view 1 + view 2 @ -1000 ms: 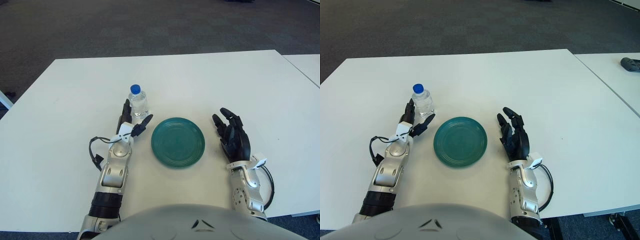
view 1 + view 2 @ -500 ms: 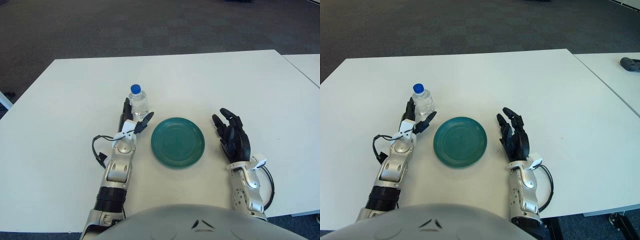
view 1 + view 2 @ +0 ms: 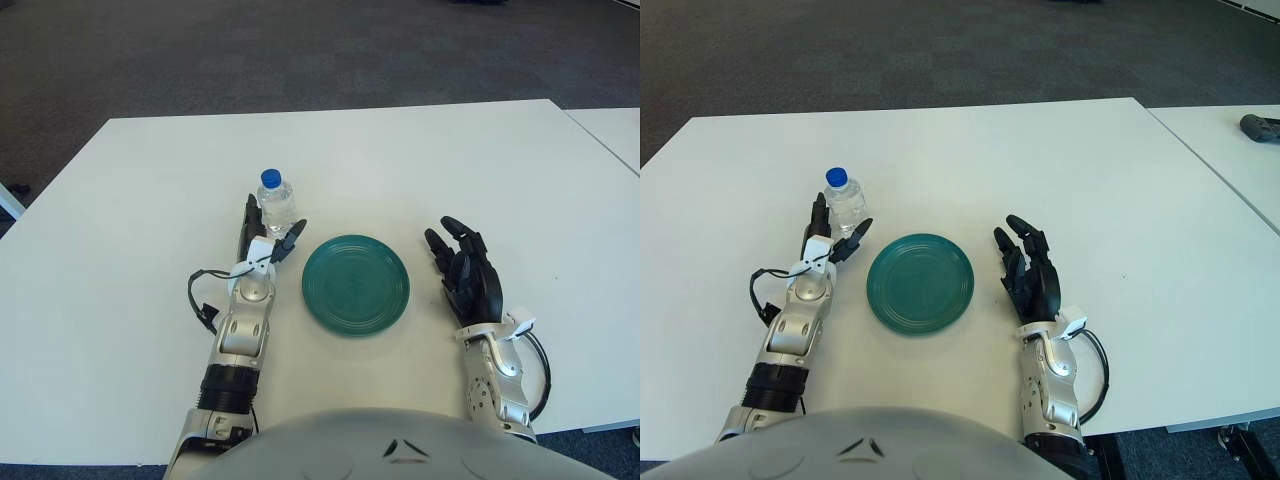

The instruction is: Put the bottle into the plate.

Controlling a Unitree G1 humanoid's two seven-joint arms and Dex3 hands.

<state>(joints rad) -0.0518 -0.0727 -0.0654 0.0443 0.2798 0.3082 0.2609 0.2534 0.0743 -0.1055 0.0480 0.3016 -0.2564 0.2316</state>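
Dark carpet fills the top of the frame, and below it a white table [image 3: 420,160] takes up most of the picture. Left of the centre stands the bottle [image 3: 276,205], small and clear with a blue cap, upright on the table. Just right of it and slightly lower lies the plate [image 3: 356,284], round and dark green, with nothing in it; the bottle is outside the plate, near its upper left rim. The left hand [image 3: 262,236] reaches up from the lower left of the frame to the bottle, its fingers [image 3: 289,240] spread on both sides of the bottle's lower part. They are not yet closed on it, and I cannot tell if they touch it. The right hand [image 3: 468,276] shows to the right of the plate, a little apart from its rim, palm turned toward the plate with relaxed, open fingers, holding nothing.
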